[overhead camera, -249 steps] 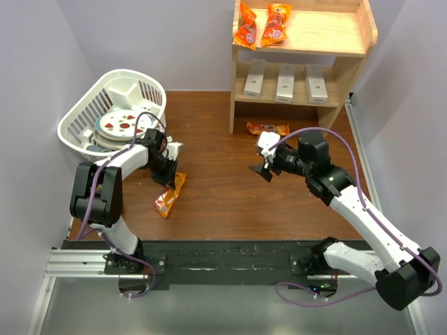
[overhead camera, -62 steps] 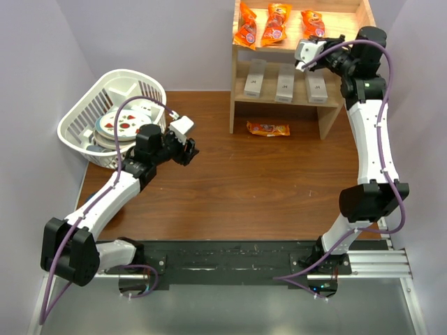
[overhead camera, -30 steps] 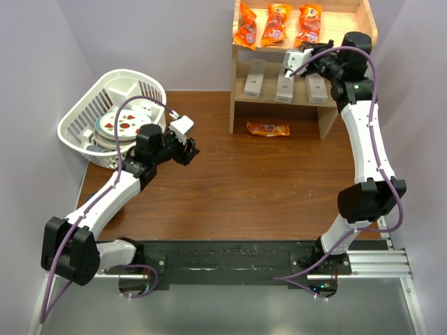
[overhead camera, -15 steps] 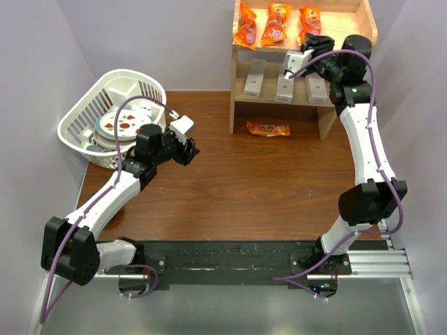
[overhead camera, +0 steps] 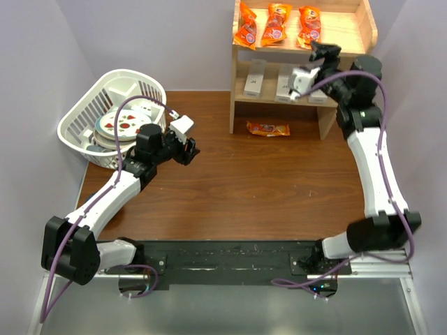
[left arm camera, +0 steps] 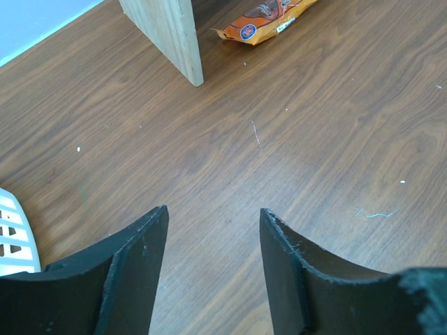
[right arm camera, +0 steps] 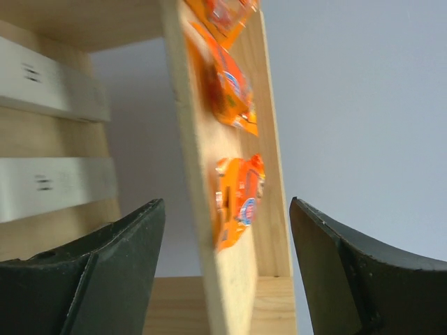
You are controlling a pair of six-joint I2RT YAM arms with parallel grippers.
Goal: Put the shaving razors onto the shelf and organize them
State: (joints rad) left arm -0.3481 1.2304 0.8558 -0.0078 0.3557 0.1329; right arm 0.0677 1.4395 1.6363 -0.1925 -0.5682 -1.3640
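White boxes lay side by side on the lower level of the shelf [overhead camera: 232, 105], evenly spaced, so the row already looked organized; the orange packets of shaving razors took the top board. The right gripper [overhead camera: 313, 64] hung just before the shelf front, its jaws spread wide with nothing between them. The left gripper [overhead camera: 184, 142] hovered over the table [overhead camera: 244, 188] near the basket [overhead camera: 77, 118], jaws partly apart and empty
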